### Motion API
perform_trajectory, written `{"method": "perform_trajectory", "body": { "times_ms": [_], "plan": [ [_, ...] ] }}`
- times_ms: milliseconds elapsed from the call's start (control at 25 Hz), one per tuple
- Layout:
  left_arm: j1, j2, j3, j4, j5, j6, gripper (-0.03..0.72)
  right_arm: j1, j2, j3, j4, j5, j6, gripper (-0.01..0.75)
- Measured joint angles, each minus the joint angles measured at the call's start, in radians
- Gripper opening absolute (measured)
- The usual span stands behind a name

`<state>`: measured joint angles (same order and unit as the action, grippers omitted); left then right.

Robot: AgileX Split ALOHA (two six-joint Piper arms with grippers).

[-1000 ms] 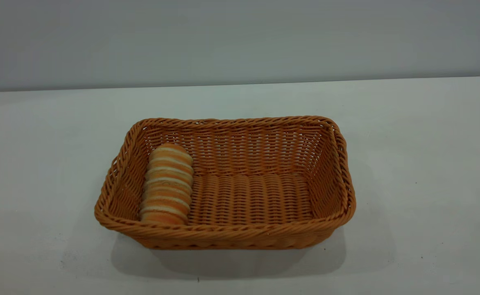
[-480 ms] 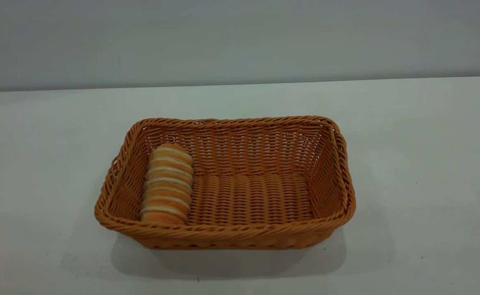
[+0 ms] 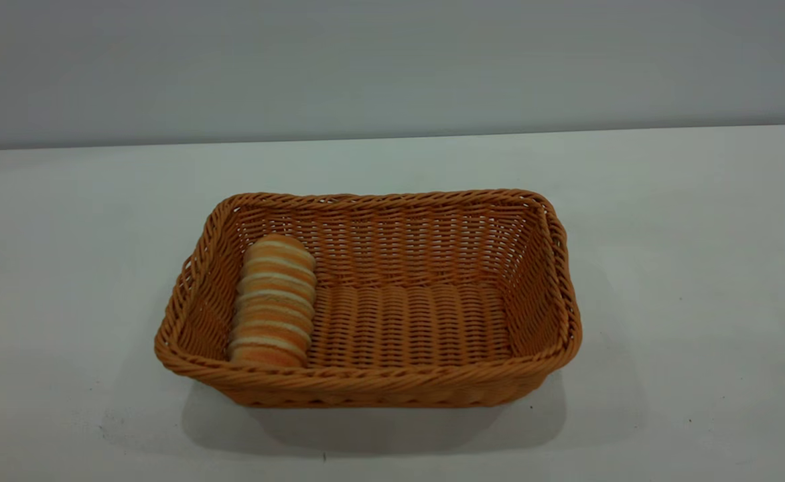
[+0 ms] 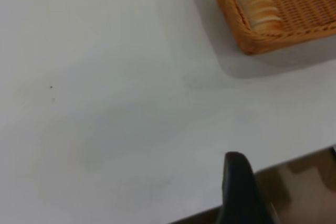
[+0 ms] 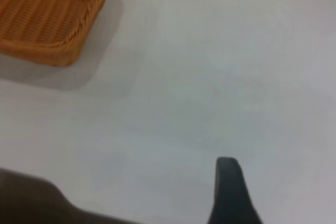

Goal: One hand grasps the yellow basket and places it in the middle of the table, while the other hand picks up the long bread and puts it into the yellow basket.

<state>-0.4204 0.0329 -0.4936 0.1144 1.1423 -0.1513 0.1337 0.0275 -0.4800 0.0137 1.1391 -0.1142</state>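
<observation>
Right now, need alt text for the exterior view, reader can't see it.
The long bread lies inside the yellow basket, along its left end wall. The basket sits near the middle of the white table, the rest of its floor bare. No arm or gripper appears in this view.

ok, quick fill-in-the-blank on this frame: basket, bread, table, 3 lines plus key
1. The long bread lies inside the yellow basket, against its ____ end as the exterior view shows it.
2. The basket stands on the ____ table.
3. The rest of the basket's floor holds ____.

Missing words: left; white; nothing
</observation>
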Motion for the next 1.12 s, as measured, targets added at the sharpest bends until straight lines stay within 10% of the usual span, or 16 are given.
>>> {"method": "perform_trajectory", "body": {
  "times_ms": [400, 1120],
  "plan": [
    [0.394, -0.055, 0.0, -0.015, 0.0, 0.0, 0.491, -0.145, -0.046, 0.0, 0.001, 0.001, 0.0, 0.525],
    [0.408, -0.055, 0.0, -0.017, 0.0, 0.0, 0.49, -0.145, -0.048, 0.0, 0.001, 0.001, 0.0, 0.525]
  ]
}}
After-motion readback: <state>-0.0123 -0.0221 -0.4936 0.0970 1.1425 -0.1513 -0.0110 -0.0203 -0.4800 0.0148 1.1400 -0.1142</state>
